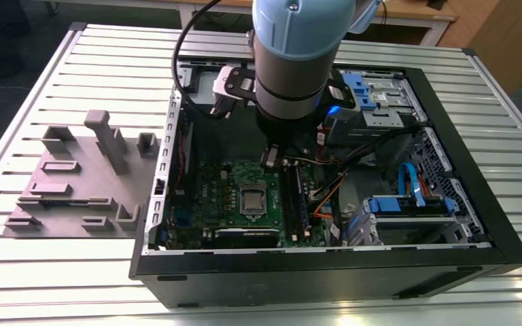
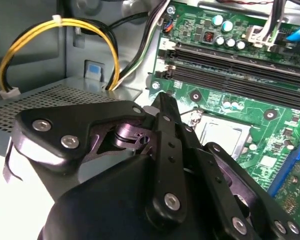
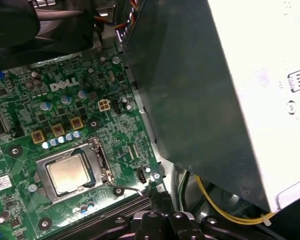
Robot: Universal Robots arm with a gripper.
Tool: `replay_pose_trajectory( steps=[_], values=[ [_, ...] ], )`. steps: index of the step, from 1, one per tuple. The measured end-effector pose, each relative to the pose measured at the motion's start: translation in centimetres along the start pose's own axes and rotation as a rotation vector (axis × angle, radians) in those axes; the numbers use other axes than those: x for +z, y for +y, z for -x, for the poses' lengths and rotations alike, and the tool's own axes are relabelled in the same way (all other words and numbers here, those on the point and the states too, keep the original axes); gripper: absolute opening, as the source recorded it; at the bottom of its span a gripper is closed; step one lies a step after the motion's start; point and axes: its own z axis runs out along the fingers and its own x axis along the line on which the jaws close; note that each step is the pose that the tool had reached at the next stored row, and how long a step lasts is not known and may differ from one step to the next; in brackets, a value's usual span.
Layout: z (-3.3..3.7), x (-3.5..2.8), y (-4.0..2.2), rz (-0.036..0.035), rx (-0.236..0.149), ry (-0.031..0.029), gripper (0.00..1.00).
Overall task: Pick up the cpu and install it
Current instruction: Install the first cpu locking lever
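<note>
The cpu [image 3: 70, 172] is seated in the socket [image 3: 42, 165] of the green board [image 3: 20, 145], near the centre of the exterior view. It is judged light, stiff and fragile, best taken by the edges. The gripper [image 2: 164, 99] is held just beside the socket, with the jaws closed on nothing. In the first wrist view the metal top is seen whole, while in the second wrist view it is partly covered by the gripper.
</note>
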Motion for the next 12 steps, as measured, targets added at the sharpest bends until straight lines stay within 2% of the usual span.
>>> replay_pose_trajectory(
  steps=[2, 6, 8, 9, 12],
  values=[
    [-0.01, 0.05, -0.01, 0.0, 0.0, 0.0111, 0.1],
    [-0.01, 0.06, 0.0, 0.0044, 0.002, 0.0221, 0.1],
    [-0.02, 0.06, -0.02, 0.0056, 0.002, 0.0228, 0.1],
    [0.01, 0.06, -0.09, 0.0062, 0.003, 0.0212, 0.1],
    [0.07, 0.08, -0.25, 0.005, 0.009, 0.0208, 0.1]
  ],
)
